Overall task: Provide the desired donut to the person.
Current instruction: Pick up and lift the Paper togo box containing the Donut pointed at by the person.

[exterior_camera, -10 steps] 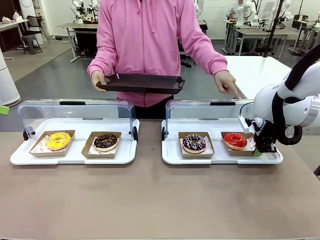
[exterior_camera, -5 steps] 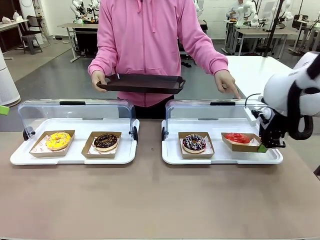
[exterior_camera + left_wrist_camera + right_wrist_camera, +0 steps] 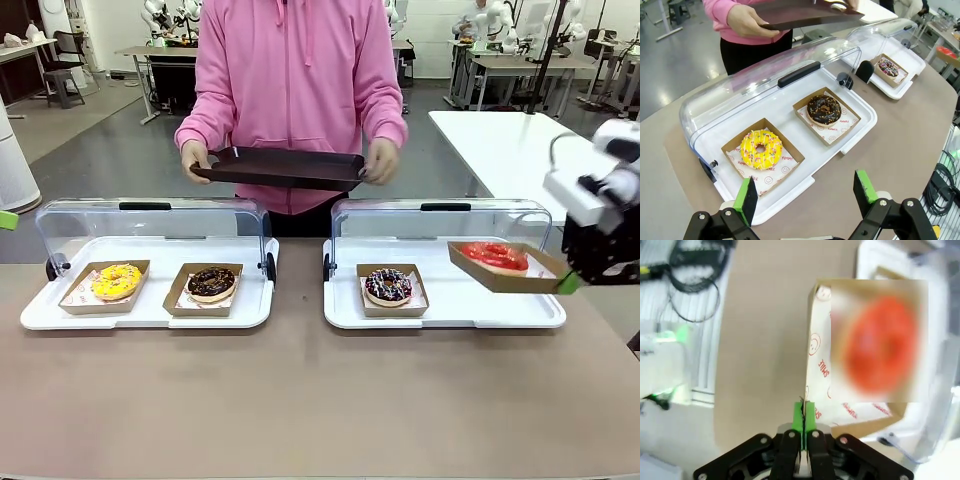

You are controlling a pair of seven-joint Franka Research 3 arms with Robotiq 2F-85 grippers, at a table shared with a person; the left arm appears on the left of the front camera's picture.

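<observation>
R wrist view: the red donut (image 3: 880,347) is just a blurred red blob, so hole and glaze are hard to make out. Its carton (image 3: 860,424) is sharp along 1 wall w/ the printed liner; the rest is lost in the blur. Front view: the R arm is cut off at the picture's right edge, leaving wrist + right gripper (image 3: 570,284). The person (image 3: 290,70) is cut off at the top.

R arm pose: the wrist comes in from the right, fingers pointing nearly straight down by the right display tray (image 3: 440,312). The pincer is closed – green pads pinched on the carton's right-hand wall. The carton is held clear of the tray floor, tilted, above the tray's right end. The red donut sits in it. 1 sprinkled choc donut (image 3: 388,286) lies at the tray's left end, w/ the clear lid (image 3: 440,222) up along the far edge.

L side: the left gripper (image 3: 806,190) hangs over the near edge of the left display tray (image 3: 865,117), pads wide apart, nothing between them. On that tray are 2 cartons – a yellow donut (image 3: 761,149) toward 1 end, a choc donut (image 3: 823,109) toward the other.

The person stands past the table's (image 3: 300,400) far edge, w/ a hand (image 3: 196,158) at each end of a dark serving tray (image 3: 280,167), held level.
</observation>
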